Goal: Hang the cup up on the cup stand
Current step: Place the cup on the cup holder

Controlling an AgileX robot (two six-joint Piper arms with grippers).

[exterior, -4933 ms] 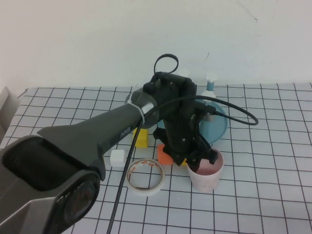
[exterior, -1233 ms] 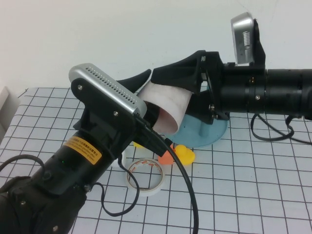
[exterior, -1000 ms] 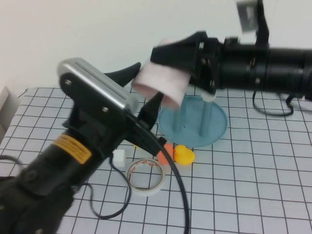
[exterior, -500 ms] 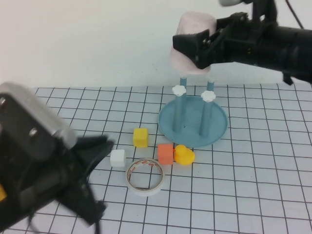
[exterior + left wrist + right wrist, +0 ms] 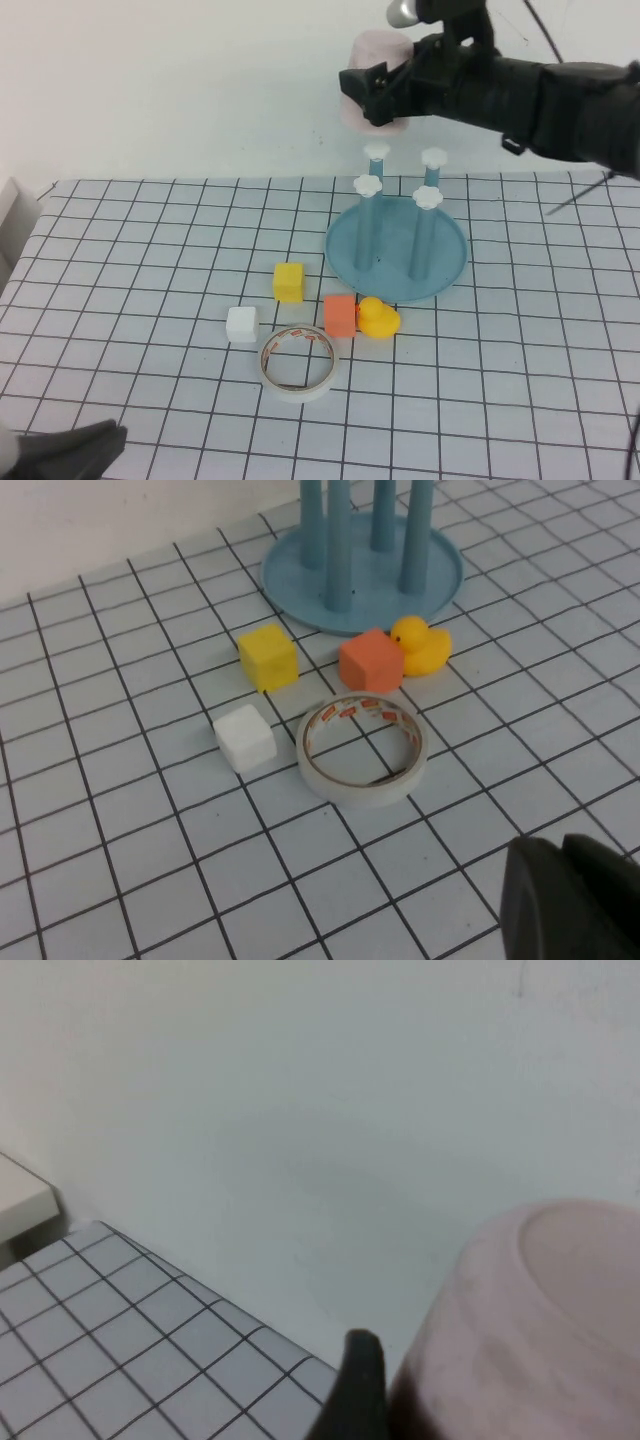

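High view: right gripper [image 5: 368, 92] sits at top centre-right of frame, arm reaching in from the right edge, jaws wide open at the cup [image 5: 372, 60]. Cup is pale pink, held up in the air, above and a bit left of the cup stand [image 5: 396, 262]; cup and posts apart. Stand's four blue posts w/ white flower caps are upright on the round blue dish, centre-right of frame.

Left gripper [image 5: 75, 452] is low in the bottom-left corner, only a dark tip showing; it's closed.

On the grid mat [image 5: 520, 380] left of and below the stand: yellow cube [image 5: 288, 281], orange cube [image 5: 339, 315] touching a yellow duck [image 5: 378, 319], white cube [image 5: 242, 324], tape roll [image 5: 298, 361] just below the orange cube.
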